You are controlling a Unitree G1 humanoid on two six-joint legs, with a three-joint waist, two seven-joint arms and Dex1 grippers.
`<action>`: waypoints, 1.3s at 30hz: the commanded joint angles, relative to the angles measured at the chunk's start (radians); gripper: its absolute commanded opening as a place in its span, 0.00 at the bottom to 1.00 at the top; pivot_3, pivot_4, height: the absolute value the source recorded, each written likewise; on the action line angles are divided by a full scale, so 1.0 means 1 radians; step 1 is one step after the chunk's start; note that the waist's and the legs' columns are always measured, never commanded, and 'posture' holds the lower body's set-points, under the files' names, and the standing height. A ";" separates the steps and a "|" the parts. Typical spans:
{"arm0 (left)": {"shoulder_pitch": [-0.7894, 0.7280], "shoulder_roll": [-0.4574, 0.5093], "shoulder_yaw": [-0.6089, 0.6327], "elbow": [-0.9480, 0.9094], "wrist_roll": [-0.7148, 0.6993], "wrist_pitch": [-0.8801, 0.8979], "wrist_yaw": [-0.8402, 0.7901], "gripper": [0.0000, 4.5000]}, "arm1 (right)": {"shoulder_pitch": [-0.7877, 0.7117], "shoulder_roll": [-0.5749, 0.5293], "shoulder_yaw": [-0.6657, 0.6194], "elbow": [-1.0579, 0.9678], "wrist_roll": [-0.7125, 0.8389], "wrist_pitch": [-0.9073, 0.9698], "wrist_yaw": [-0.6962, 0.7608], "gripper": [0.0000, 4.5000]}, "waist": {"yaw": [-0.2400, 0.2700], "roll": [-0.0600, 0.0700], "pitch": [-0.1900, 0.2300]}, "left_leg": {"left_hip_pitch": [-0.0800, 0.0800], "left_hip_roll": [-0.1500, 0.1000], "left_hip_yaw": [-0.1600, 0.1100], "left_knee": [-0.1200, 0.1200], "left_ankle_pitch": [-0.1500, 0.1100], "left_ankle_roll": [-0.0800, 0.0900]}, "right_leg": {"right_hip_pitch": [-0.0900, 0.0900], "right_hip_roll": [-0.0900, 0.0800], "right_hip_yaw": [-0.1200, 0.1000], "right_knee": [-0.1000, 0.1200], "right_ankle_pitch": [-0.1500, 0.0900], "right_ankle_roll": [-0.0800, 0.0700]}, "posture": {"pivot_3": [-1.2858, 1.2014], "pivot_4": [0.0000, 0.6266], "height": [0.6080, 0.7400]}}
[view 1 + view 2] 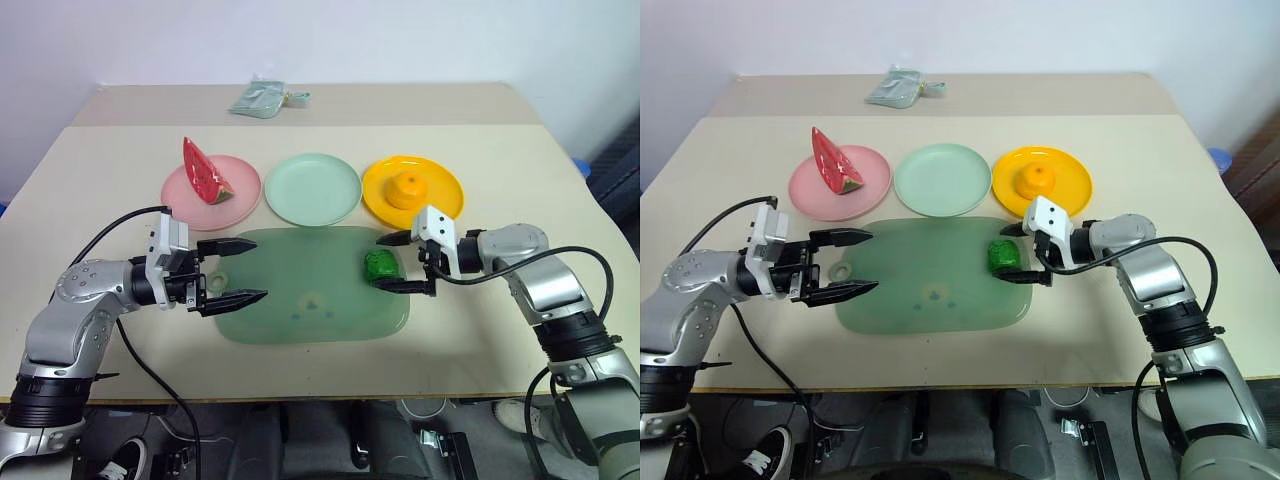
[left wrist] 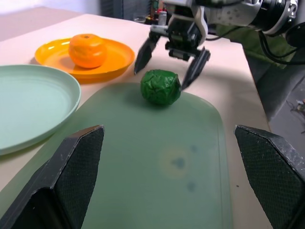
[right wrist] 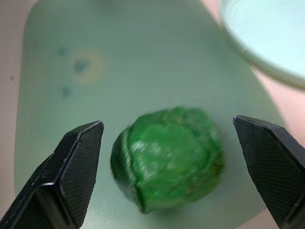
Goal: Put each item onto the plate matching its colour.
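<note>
A dark-green vegetable [image 1: 382,265] lies on the right end of the green cutting mat [image 1: 300,310]. My right gripper [image 1: 381,265] is open around it, one finger on each side with gaps showing in the right wrist view. At the mat's left end my left gripper [image 1: 258,268] is open and holds nothing. Behind the mat stand three plates. The pink plate [image 1: 240,185] carries the watermelon wedge [image 1: 205,172]. Nothing lies on the mint green plate [image 1: 312,188]. The yellow plate [image 1: 440,190] carries the orange [image 1: 407,190].
A crumpled pale green bag [image 1: 258,98] lies at the table's far edge. Black cables trail from both arms over the near table edge. Bare tabletop lies to the left of the pink plate and to the right of the yellow one.
</note>
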 commanded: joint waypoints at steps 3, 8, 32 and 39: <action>-0.007 -0.011 -0.006 -0.032 0.008 -0.017 0.019 1.00 | -0.013 0.004 -0.009 0.008 -0.010 -0.011 0.006 0.80 | 0.000 0.000 0.000 | 0.000 0.000 0.000 0.000 0.000 0.000 | 0.000 0.000 0.000 0.000 0.000 0.000 | 0.52 0.24 1.00; -0.014 -0.019 -0.003 -0.020 0.023 -0.005 0.053 1.00 | -0.038 0.045 -0.048 0.010 0.016 0.002 -0.043 0.60 | -0.001 0.000 0.000 | 0.000 0.000 0.000 0.000 0.000 0.000 | 0.000 0.000 0.000 0.000 0.000 0.000 | 0.52 0.24 1.00; -0.045 -0.111 0.036 0.065 0.142 -0.056 0.335 1.00 | -0.469 0.535 -0.114 0.665 -0.148 -0.301 -0.556 0.98 | -0.006 0.000 0.000 | -0.001 0.000 0.000 0.000 0.000 -0.001 | -0.001 0.000 0.000 0.003 0.000 0.000 | 0.52 0.24 1.00; -0.053 -0.108 0.037 0.072 0.130 -0.071 0.303 1.00 | -0.410 0.473 -0.224 0.502 -0.017 -0.323 -0.441 0.98 | -0.001 0.000 0.000 | -0.001 0.000 0.000 0.000 0.000 -0.001 | -0.002 0.000 0.000 0.004 0.000 0.000 | 0.52 0.24 1.00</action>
